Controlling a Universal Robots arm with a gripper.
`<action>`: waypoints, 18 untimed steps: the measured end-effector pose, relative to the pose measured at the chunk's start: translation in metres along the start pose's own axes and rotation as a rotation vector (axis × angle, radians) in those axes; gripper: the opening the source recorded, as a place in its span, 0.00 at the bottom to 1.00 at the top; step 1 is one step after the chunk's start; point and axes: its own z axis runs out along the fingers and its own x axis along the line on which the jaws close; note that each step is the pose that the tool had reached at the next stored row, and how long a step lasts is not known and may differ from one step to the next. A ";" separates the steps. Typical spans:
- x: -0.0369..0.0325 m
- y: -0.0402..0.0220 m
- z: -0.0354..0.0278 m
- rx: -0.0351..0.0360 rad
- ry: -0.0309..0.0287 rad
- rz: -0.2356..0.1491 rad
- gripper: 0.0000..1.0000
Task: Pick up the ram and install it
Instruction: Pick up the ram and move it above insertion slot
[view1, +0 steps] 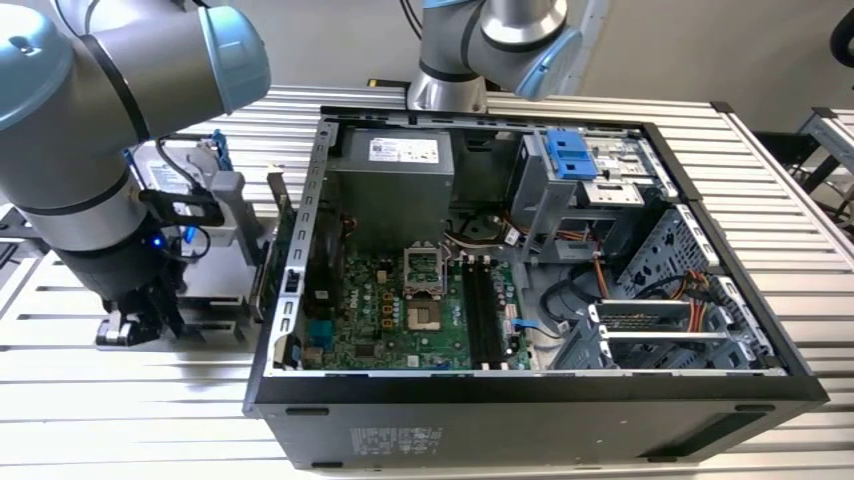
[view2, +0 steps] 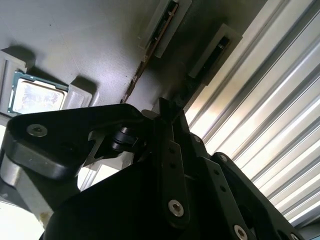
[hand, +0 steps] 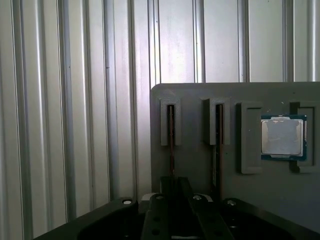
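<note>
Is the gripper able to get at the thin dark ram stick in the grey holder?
Probably yes: the gripper is lined up right at the thin dark ram stick standing in the grey holder, with nothing between them.

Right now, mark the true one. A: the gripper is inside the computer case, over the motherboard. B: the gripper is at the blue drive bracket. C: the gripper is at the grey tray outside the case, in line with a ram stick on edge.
C: the first wrist view shows the gripper over the grey tray, in line with the ram.
</note>
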 end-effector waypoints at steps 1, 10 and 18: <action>0.0000 0.0000 0.0000 0.0000 0.0001 0.000 0.00; 0.0000 0.0000 0.0004 -0.0001 0.0006 0.000 0.00; 0.0000 0.0000 0.0007 0.0000 0.0011 0.000 0.00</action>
